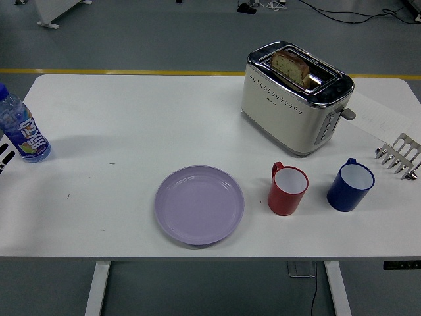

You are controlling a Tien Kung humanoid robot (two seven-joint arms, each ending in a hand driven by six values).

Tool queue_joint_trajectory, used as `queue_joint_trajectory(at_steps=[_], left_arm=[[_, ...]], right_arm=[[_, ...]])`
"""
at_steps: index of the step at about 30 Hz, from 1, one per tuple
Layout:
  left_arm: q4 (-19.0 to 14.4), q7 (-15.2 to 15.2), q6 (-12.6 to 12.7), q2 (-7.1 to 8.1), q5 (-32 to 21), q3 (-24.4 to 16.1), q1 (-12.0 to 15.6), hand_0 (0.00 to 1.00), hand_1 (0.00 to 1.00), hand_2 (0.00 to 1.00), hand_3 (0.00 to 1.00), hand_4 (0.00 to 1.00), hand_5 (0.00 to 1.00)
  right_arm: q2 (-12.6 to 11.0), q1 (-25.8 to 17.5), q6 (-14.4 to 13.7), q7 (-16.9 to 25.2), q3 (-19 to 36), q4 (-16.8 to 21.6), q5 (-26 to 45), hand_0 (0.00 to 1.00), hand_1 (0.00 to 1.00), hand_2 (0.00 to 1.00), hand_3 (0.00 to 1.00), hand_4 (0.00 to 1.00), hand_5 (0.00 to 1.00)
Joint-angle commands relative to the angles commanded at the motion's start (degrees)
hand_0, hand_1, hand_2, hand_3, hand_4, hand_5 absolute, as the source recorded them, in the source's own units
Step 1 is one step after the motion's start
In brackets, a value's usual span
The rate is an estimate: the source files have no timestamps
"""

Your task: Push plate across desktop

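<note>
A round, shallow lavender plastic plate [199, 205] is seen lying flat, face up, on the white surface [131, 125], close to its near edge and slightly left of centre. Being circular, the plate has no long axis and points no particular way. Just to its right, apart from it, a red mug [287, 189] is set with its handle turned to the far left, and a blue mug [350, 184] is placed further right. Behind them a cream and chrome toaster [295, 97] is stood, with a slice of bread in one slot. A clear bottle with a blue label [22, 127] is found at the left edge. Beside it, only a black tip of the left robot hand [4, 159] is seen; whether it is open or closed cannot be told.
</note>
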Motion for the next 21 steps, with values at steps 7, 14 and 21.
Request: queue_joint_trajectory(at_steps=[7, 14, 21], left_arm=[[0.2, 0.0, -0.1, 0.00, 0.1, 0.0, -0.1, 0.558, 0.676, 0.669, 0.647, 0.519, 0.998], [0.4, 0.2, -0.3, 0.08, 0.2, -0.1, -0.2, 0.554, 0.675, 0.667, 0.647, 0.521, 0.998], [0.6, 0.3, -0.3, -0.01, 0.2, -0.1, -0.3, 0.557, 0.675, 0.667, 0.647, 0.523, 0.998]], right_arm=[[0.0, -0.1, -0.1, 0.1, 0.0, 0.0, 0.1, 0.578, 0.549, 0.612, 0.620, 0.147, 0.635], [0.0, 0.1, -0.2, 0.2, -0.1, -0.1, 0.3, 0.578, 0.549, 0.612, 0.619, 0.148, 0.635], [0.0, 0.3, -0.2, 0.3, -0.3, -0.1, 0.6, 0.578, 0.549, 0.612, 0.618, 0.149, 0.633]])
